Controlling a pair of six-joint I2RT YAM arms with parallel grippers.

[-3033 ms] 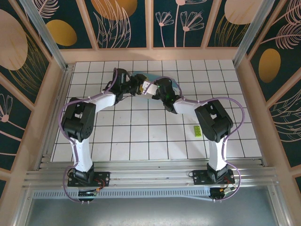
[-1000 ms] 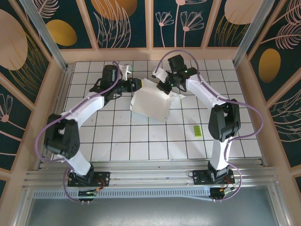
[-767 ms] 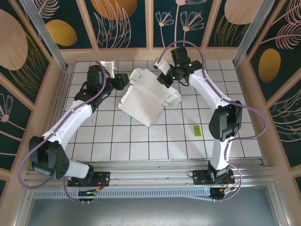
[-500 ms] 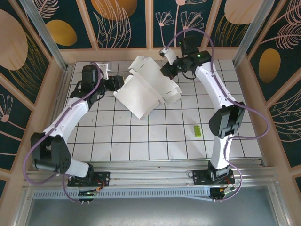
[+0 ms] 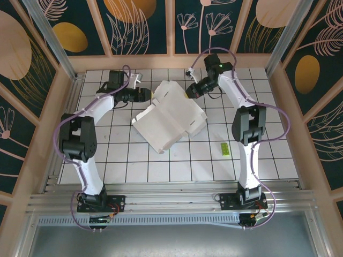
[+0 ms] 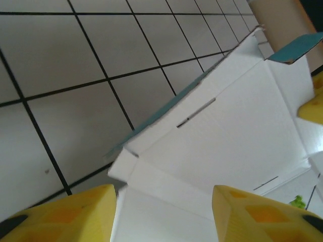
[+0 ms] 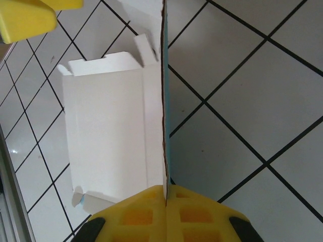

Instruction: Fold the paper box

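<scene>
The paper box [image 5: 170, 119] lies unfolded on the tiled floor at the back middle, white side up, its back-right edge raised. My right gripper [image 5: 189, 92] is shut on that raised edge. In the right wrist view the sheet [image 7: 106, 131] stands edge-on, white on the left and teal on the right, pinched in the gripper [image 7: 165, 199]. My left gripper [image 5: 147, 95] is at the sheet's back-left corner. In the left wrist view its yellow fingers [image 6: 65, 214] stand apart over a white flap [image 6: 166, 186] without pressing it, so it is open.
A small yellow-green slip [image 5: 225, 149] lies on the tiles to the right, apart from the sheet. Wooden walls [image 5: 171, 61] ring the tiled floor, and the back wall is close behind both grippers. Open tiles [image 5: 161, 166] stretch toward the arm bases.
The sheet has been spread, then settled lower. My left gripper is open as before. The right gripper stays shut on its edge.
</scene>
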